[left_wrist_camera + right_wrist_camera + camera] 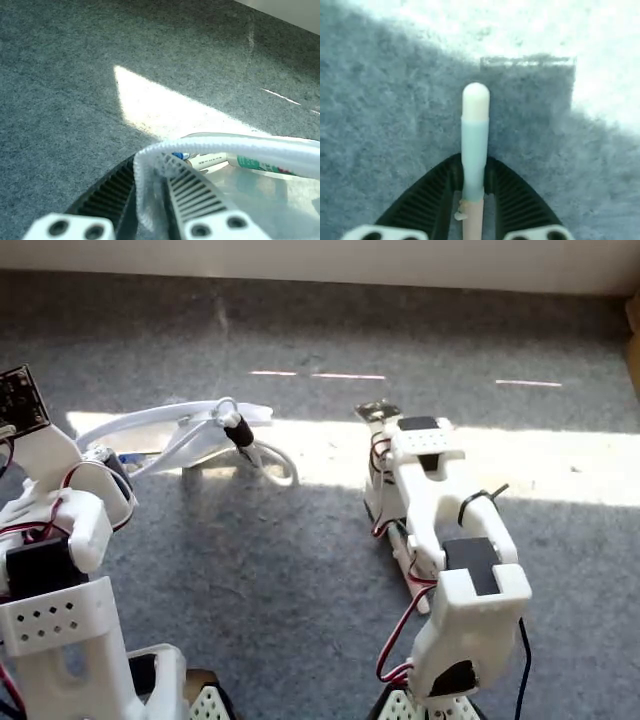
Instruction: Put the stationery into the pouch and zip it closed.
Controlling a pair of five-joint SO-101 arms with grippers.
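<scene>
left claw [152,167] clamped on pouch [235,144] rim, markers [207,161] inside | right claw [474,164] holding pen [475,115], right of pouch, over grey surface [380,125]

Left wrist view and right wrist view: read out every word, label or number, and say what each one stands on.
None of the print here can be read.
On the white pen inside the pouch: dark print along the barrel, too small and blurred to read.
On the green-labelled item beside it in the pouch: green print, too blurred to read.
On the capped pen held in the right claw: no print visible.
</scene>
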